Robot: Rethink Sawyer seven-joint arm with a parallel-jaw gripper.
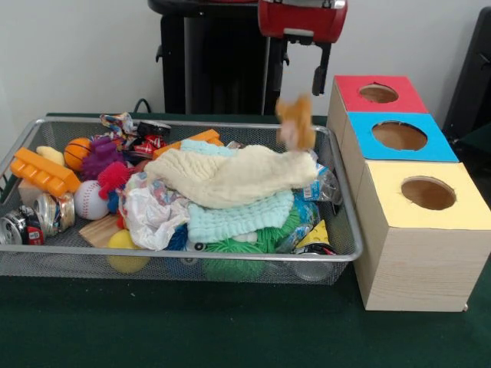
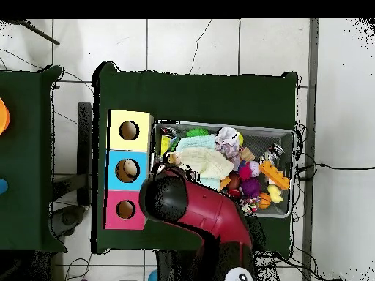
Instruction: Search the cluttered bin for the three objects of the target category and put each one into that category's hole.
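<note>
A small tan plush toy (image 1: pixel 294 121) appears blurred in the air above the right far corner of the wire bin (image 1: pixel 347 230), just beside the row of boxes. It looks soft and fuzzy, with a lumpy form and lighter brownish patches; its exact shape cannot be made out. The gripper (image 1: pixel 321 77) hangs above and a little to the right of the toy, apart from it; both dark fingers are seen, spread wide apart, so it is open. The bin is full of mixed things: a cream cloth (image 1: pixel 230 175) lies on top, a light blue cloth (image 1: pixel 238 218) under it, a baseball (image 1: pixel 90 199) and an orange block (image 1: pixel 42 172) at the left side. Three wooden boxes stand in a row touching the bin, each with a round hole on top: the red box (image 1: pixel 353 92), the blue box (image 1: pixel 430 146) and the yellow box (image 1: pixel 460 211). In the overhead view something pale sits in the blue box's hole (image 2: pixel 129 170). All stands on a dark green table (image 1: pixel 192 330), before a pale wall, and the floor around is of white tiles (image 2: pixel 190 44).
</note>
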